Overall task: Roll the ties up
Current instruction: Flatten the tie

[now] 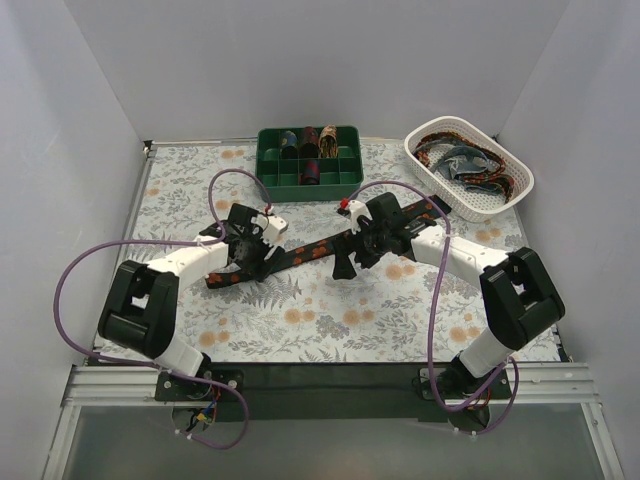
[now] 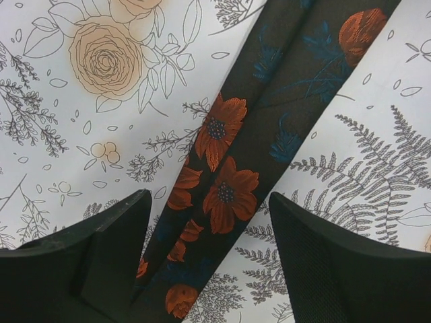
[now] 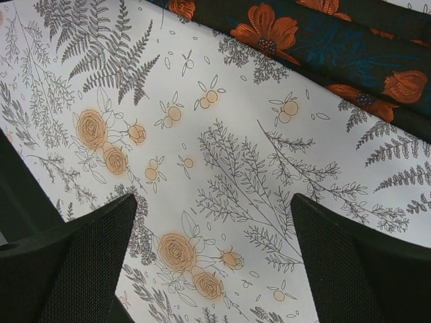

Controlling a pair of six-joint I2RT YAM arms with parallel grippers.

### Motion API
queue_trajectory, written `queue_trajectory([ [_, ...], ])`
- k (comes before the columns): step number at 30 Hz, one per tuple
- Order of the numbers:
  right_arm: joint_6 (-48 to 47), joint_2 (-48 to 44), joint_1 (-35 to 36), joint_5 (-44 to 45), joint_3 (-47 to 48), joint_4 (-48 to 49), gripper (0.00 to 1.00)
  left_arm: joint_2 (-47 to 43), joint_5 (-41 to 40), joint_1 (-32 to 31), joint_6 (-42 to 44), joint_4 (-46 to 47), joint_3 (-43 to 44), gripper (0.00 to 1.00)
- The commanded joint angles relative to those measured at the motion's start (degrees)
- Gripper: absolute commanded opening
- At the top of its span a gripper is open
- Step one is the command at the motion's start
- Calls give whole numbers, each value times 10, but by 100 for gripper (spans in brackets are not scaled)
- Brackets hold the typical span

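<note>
Tie (image 1: 305,252) of dark fabric with orange-red flowers and blue-grey leaves lies flat and unrolled, slanting across the middle of the flower-printed counter (image 1: 340,325) from near left to far right. The left arm (image 1: 175,270) reaches over its near-left part. In the left wrist view the left jaws stand open astride the strip, 1 finger (image 2: 94,262) on each side and the tie (image 2: 225,188) running up between them. They grip nothing, though I cannot tell whether the left-hand finger brushes the fabric's edge. The right arm (image 1: 470,262) reaches in toward the tie's middle. Its right jaws are spread wide over bare printed counter with nothing between the 2 fingers (image 3: 87,262), and the tie (image 3: 316,50) passes just beyond the fingertips. At the back of the counter a green compartment tray (image 1: 268,172) holds a few rolled ties (image 1: 311,140) — small upright coils, mostly in its far row. To the right of it a white slotted basket (image 1: 515,188) holds more loose ties (image 1: 462,165) in a tangle.
</note>
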Motion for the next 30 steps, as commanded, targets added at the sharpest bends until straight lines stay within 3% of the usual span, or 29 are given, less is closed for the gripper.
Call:
queue_trajectory([
  [1, -13, -22, 0, 4, -7, -4, 86, 3, -7, -2, 20, 10, 17, 65],
  [6, -15, -17, 0, 7, -1, -8, 86, 20, 4, -2, 20, 7, 15, 47],
  [11, -21, -17, -1, 18, 3, -11, 86, 38, 8, -2, 22, 0, 15, 37],
  [19, -22, -6, -15, 26, 28, -14, 86, 70, 45, -2, 22, -16, 41, 29],
  [25, -11, 3, -73, 24, 51, -14, 84, 101, 70, -2, 2, -33, 70, 30],
  [30, 14, 26, -79, 35, 95, 2, 81, 74, 34, -2, -47, -26, 76, 46],
])
